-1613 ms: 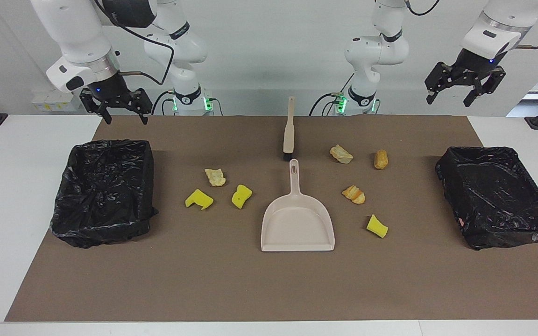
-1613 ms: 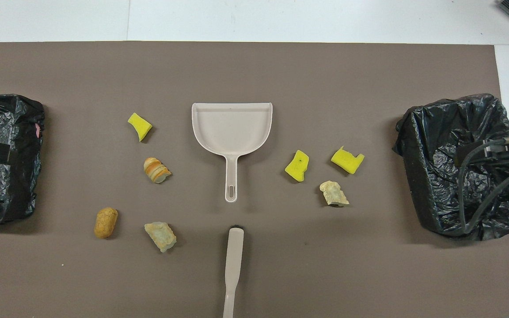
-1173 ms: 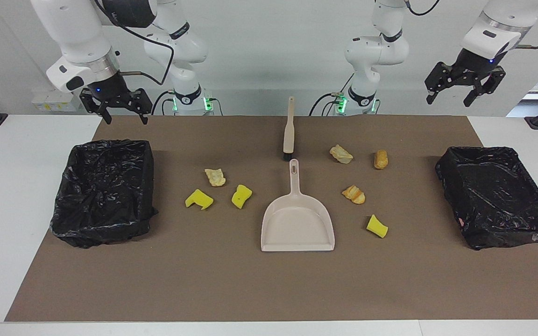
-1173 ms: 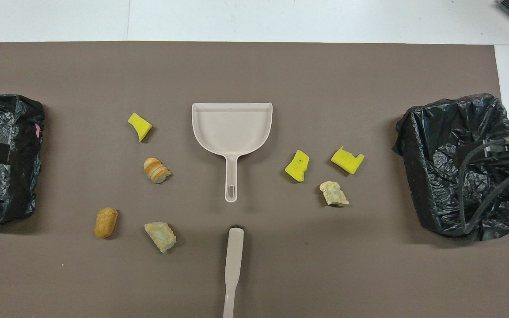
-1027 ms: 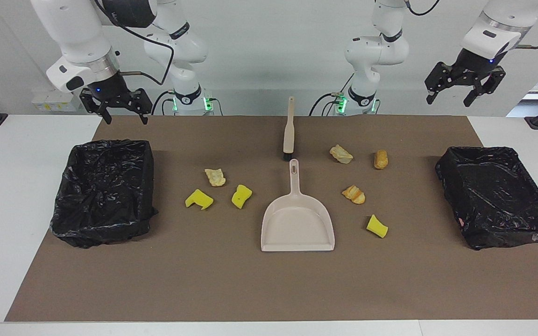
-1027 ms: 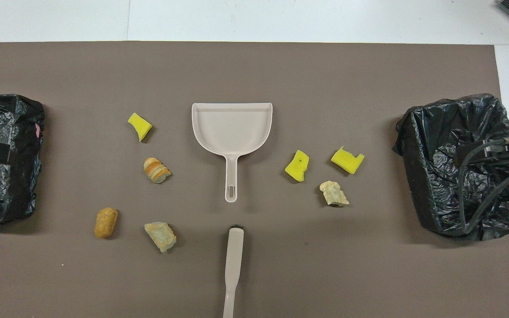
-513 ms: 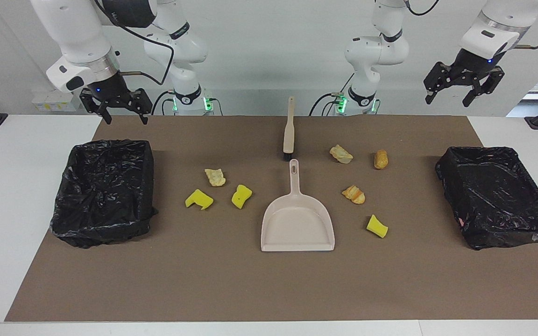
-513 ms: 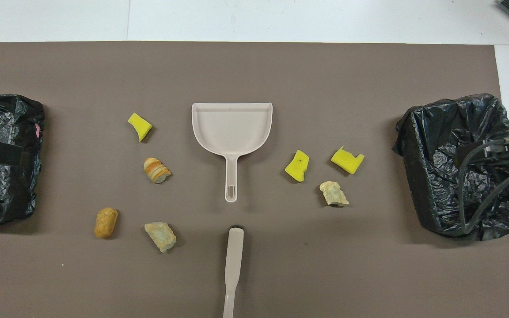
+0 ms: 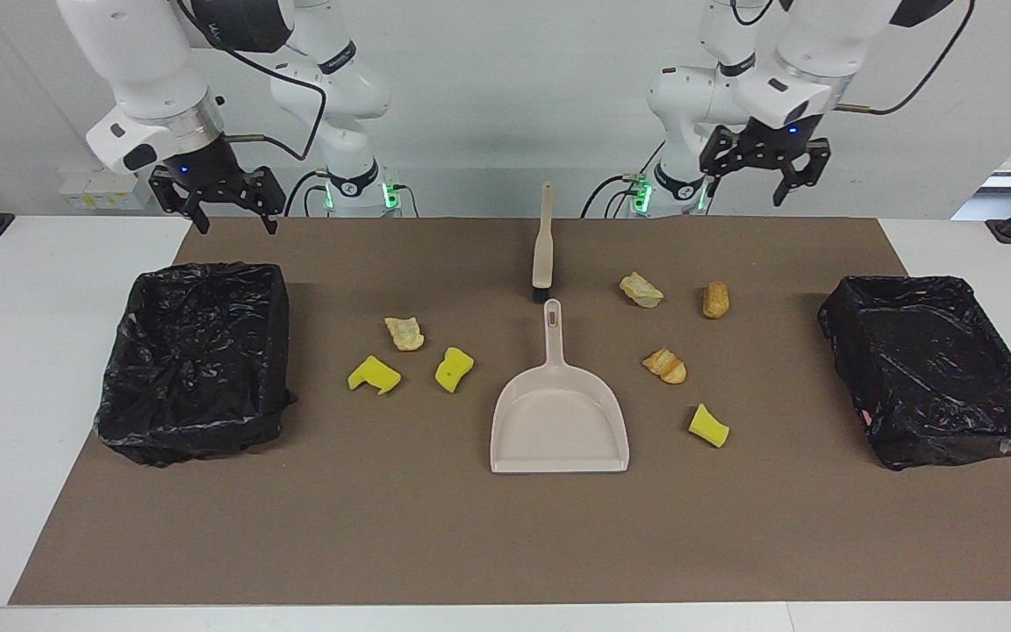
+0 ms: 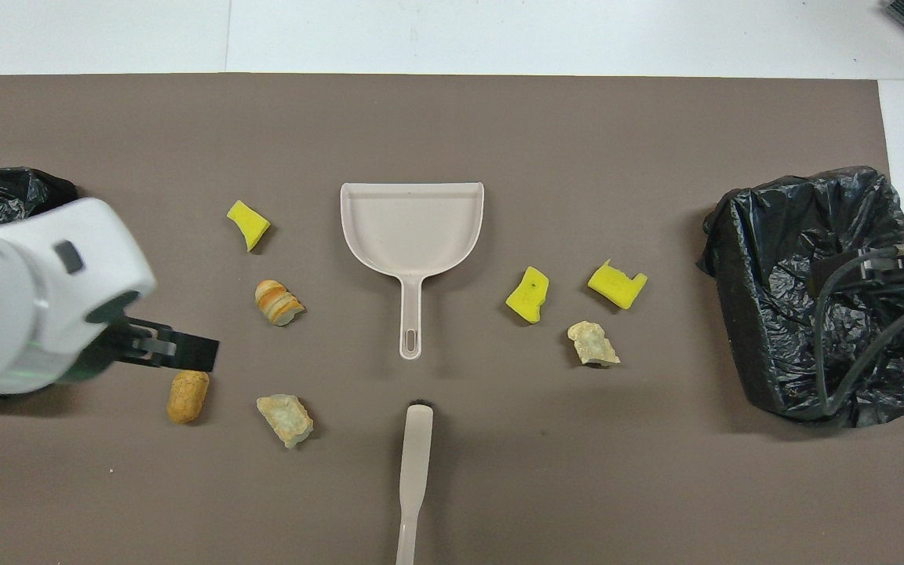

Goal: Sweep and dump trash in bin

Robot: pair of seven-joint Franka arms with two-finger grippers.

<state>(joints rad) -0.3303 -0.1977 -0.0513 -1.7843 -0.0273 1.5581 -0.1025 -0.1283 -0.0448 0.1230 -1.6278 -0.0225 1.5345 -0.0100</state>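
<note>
Your spongy yellow chunks and crusty bread-like lumps lie scattered beside the smooth beige dustpan on the matte brown surface, both left end effector and right end effector raised, fingers spread.

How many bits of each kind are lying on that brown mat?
Yellow sponge chunks: 3
Bread-like lumps: 4
Black-lined bins: 2
Dustpan: 1
Brush: 1
Total: 11
</note>
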